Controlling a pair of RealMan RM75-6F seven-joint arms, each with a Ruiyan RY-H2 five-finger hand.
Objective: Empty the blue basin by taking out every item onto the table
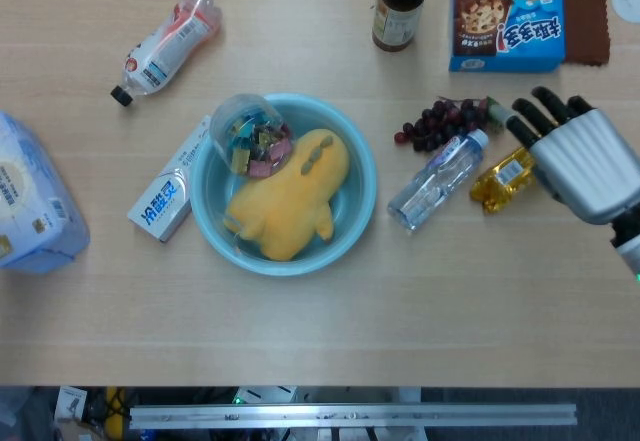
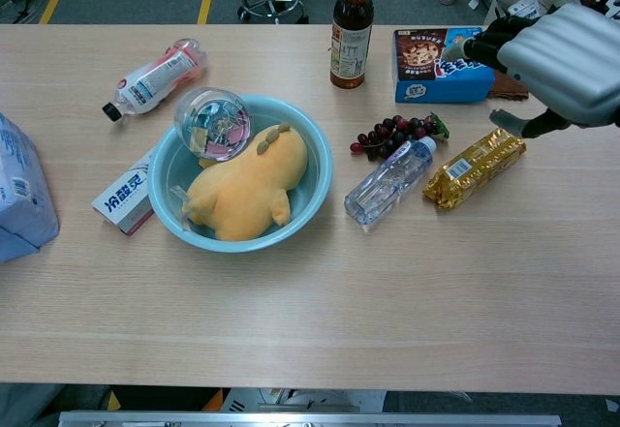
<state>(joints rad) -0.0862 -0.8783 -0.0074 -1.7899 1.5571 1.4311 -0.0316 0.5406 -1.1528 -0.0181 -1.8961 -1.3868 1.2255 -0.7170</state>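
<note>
A: Looking at the head view, I see my right hand at the right edge, fingers spread wide and holding nothing, just right of the gold packet. My left hand shows in neither view.

B: Does the chest view add anything?

A: It shows the right hand raised above the table, over the brown cloth beside the blue cookie box. From overhead I can't judge that height. The chest view also shows the floor and a chair base beyond the far edge.

B: Where's the blue basin?

A: Left of centre on the table. The yellow plush toy fills most of it, and a clear jar of coloured clips leans on its far-left rim. A white toothpaste box touches the basin's left side, outside it.

B: And open room?

A: The clear water bottle lies between the basin and the gold packet, with the grapes at its cap end. The near half of the table is bare wood. A white tissue pack sits at the left edge.
</note>
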